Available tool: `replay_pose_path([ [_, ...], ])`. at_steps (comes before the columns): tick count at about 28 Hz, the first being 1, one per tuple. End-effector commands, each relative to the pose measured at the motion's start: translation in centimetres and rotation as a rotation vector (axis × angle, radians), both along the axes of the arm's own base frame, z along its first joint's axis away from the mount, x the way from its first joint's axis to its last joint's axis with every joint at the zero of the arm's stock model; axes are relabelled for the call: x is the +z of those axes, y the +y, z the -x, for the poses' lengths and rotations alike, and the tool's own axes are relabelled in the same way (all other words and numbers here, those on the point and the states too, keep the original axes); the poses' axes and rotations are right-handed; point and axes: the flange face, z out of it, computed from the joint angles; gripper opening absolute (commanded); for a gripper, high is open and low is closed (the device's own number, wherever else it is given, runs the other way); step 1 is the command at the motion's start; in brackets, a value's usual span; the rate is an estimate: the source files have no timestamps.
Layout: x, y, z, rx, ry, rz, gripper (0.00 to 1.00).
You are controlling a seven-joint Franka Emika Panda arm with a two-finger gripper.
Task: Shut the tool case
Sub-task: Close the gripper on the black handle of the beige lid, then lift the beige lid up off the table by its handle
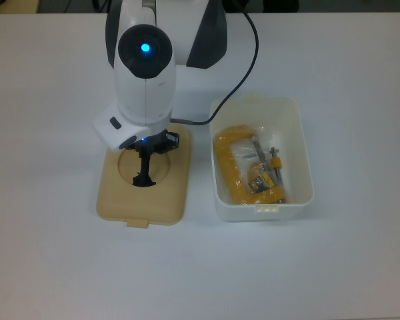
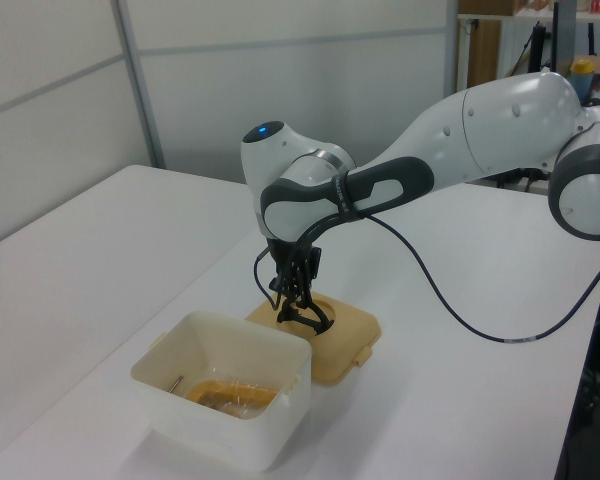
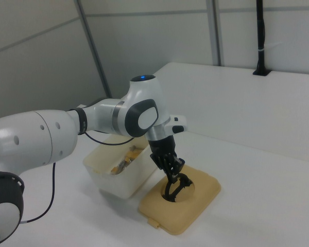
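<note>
Top view: the white tub [image 1: 262, 159] sits open on the table [image 1: 360, 267]. The beige lid [image 1: 143, 181] lies flat just beside it, on the top view's left.

Left view: the gripper [image 2: 292, 305] reaches down into the lid's round dip.

Right view: its fingers look pinched shut on the black handle [image 3: 176, 188].

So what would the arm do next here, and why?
Probably lift the lid straight up: the gripper is at its black handle, yet the lid lies flat on the table beside the open tub.
</note>
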Motion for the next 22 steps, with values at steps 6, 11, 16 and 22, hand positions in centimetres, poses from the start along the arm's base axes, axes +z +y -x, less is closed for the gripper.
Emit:
replay_pose_path([
  [6, 2.0, -1.1, 0.1, -0.022, -0.038, 0.026, 0.0],
  [11, 4.4, -2.3, 0.6, -0.019, -0.039, 0.02, 0.0],
  [16, 8.0, -3.6, 1.7, -0.012, -0.005, 0.019, 0.0],
  [22, 12.4, -3.8, 3.6, -0.024, -0.008, 0.012, 0.0],
])
